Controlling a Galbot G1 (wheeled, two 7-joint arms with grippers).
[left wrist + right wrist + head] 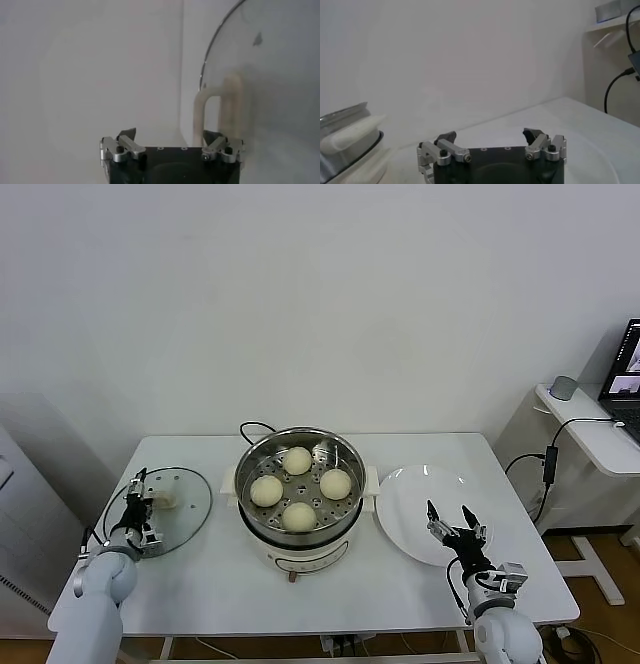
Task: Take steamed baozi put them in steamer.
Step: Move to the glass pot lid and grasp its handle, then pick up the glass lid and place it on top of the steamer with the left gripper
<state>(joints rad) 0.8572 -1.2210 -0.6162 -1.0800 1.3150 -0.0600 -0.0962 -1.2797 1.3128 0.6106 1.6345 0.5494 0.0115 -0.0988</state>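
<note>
The steamer [310, 559] stands mid-table, a shiny steel pot on a white base. Several pale round baozi lie on its perforated tray, among them one at the back [297, 460], one on the left [266, 490] and one at the front [299, 515]. My left gripper [138, 511] [170, 136] is low over the glass lid [190, 499], open, with the lid's cream handle [232, 100] right beside one finger. My right gripper [449, 514] [491, 135] hovers open above the white plate [410, 484] and holds nothing. The steamer's edge [342, 117] shows in the right wrist view.
The glass lid [270, 75] lies flat at the table's left end. A black cord [250, 427] runs behind the pot. To the right stands a white side table [590, 434] with a laptop and a hanging cable [548, 469].
</note>
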